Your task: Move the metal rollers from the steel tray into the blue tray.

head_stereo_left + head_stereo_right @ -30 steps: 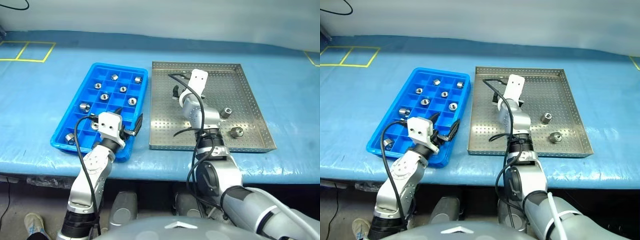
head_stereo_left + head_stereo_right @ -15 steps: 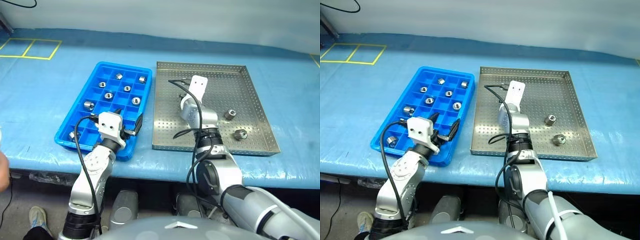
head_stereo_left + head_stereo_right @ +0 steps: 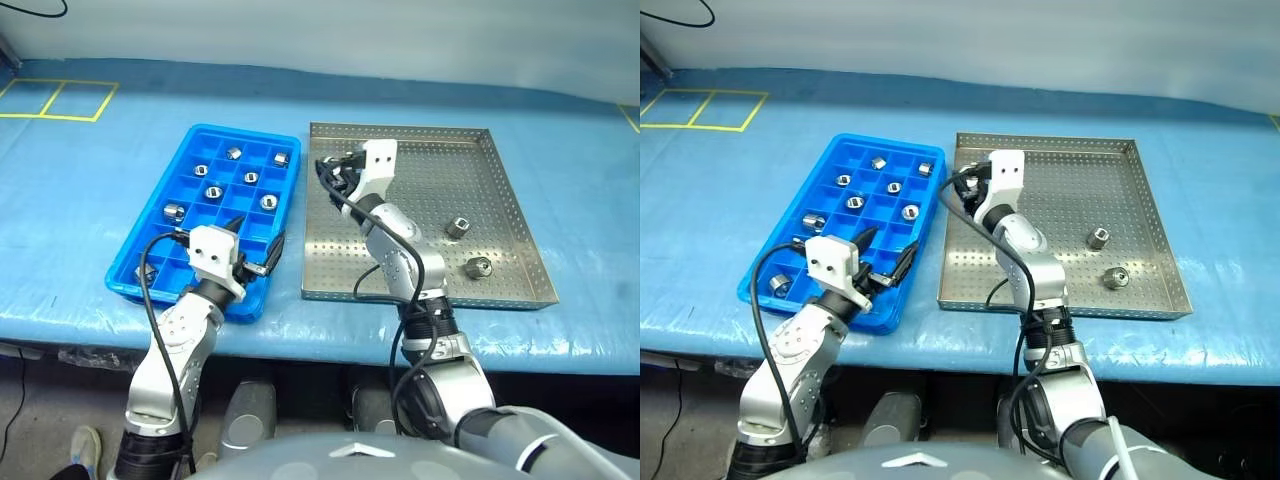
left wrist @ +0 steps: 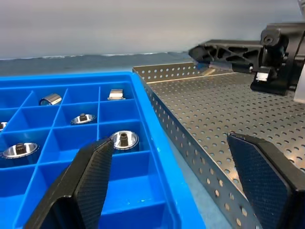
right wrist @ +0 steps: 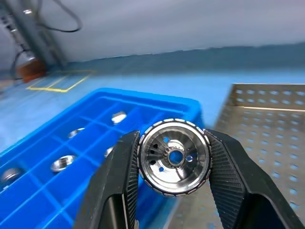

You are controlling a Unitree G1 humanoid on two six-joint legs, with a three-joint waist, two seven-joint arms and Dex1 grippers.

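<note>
right gripper [image 5: 174,160] clamped on a roller [image 5: 174,157], at steel tray's [image 3: 500,290] edge nearest blue tray [image 3: 200,145] | left gripper [image 3: 255,250] wide, empty | two rollers [image 3: 456,227] in steel tray, apparently nine in blue

Both head views look down over the blue tray [image 3: 205,215] and steel tray [image 3: 500,225], while each wrist view skims close across their shared edge.

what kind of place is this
Probably a workshop or lab bench for parts sorting: a blue-covered table holds a perforated steel tray and a gridded blue tray of metal rollers.
</note>
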